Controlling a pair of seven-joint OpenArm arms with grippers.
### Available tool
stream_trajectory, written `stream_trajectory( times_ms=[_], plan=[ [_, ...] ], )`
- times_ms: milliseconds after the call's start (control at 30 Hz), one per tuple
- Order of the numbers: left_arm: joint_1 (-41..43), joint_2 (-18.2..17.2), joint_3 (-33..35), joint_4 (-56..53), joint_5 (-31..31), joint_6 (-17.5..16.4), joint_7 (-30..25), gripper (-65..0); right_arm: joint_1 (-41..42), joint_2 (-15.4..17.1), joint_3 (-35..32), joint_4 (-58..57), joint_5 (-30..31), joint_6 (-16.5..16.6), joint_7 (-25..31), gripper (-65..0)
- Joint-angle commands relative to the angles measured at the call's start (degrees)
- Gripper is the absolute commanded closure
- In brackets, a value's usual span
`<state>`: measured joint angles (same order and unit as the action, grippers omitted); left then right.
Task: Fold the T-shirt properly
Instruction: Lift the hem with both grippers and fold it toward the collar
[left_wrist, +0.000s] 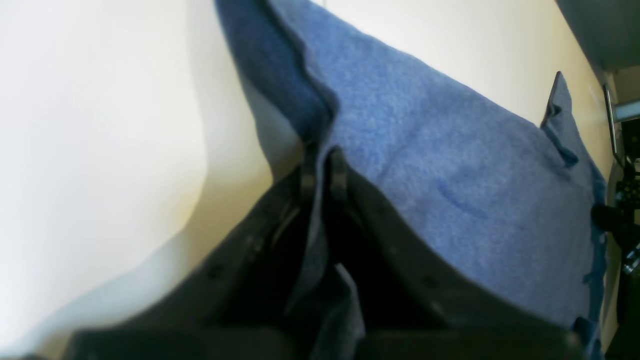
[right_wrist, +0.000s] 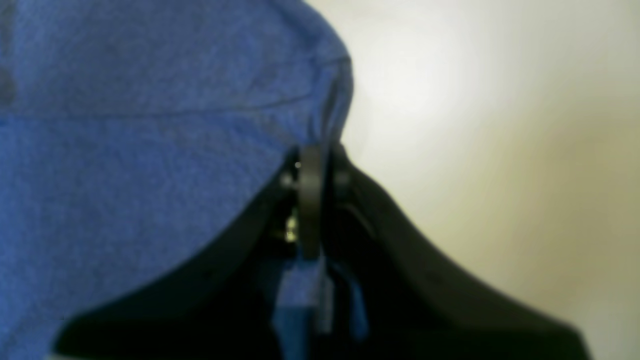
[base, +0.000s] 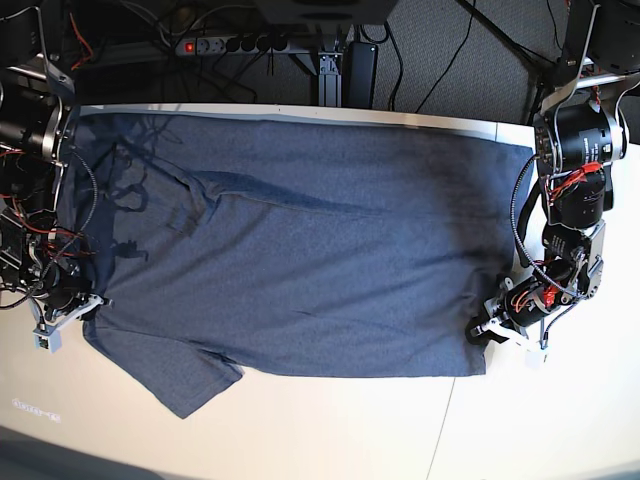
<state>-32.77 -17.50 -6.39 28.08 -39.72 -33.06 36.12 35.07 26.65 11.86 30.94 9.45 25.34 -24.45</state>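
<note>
The slate-blue T-shirt (base: 300, 260) lies spread flat across the white table (base: 330, 430), collar end toward the left and hem toward the right, with one sleeve (base: 185, 385) pointing at the front edge. My left gripper (base: 478, 333) is at the near hem corner. In the left wrist view its jaws (left_wrist: 322, 172) are shut on a fold of the blue cloth (left_wrist: 425, 165). My right gripper (base: 88, 308) is at the shirt's near left edge by the sleeve. In the right wrist view it (right_wrist: 317, 167) pinches the cloth edge (right_wrist: 125, 125), and fabric shows between the fingers.
Behind the table's far edge lie a power strip (base: 215, 44) and loose cables. Both arm bases flank the shirt, at the left (base: 30, 140) and at the right (base: 580, 150). Bare white tabletop runs along the front.
</note>
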Motion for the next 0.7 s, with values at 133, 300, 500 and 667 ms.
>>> stream_trajectory(
  times_ms=[133, 300, 500, 667],
  plan=[
    [-1.77, -1.70, 0.07, 0.42, 1.40, -1.44, 0.28, 0.0, 1.57, 1.27, 0.02, 0.87, -1.11, 1.46, 2.62, 0.0],
    [-2.54, -2.36, 0.07, 0.42, -0.02, -6.86, 0.15, 0.0, 1.55, 1.27, 0.02, 1.99, 0.15, 1.73, 4.09, 0.0],
    [-2.62, -4.31, 0.07, 0.42, -1.70, -6.94, 2.01, 0.0, 1.25, 1.29, 0.02, 5.29, 2.12, 2.12, 2.82, 0.0],
    [-2.60, -5.92, 0.07, 0.46, -11.41, -6.94, 10.05, 0.0, 1.05, 1.29, 0.02, 7.39, 5.84, 2.58, -1.03, 0.0]
  ],
)
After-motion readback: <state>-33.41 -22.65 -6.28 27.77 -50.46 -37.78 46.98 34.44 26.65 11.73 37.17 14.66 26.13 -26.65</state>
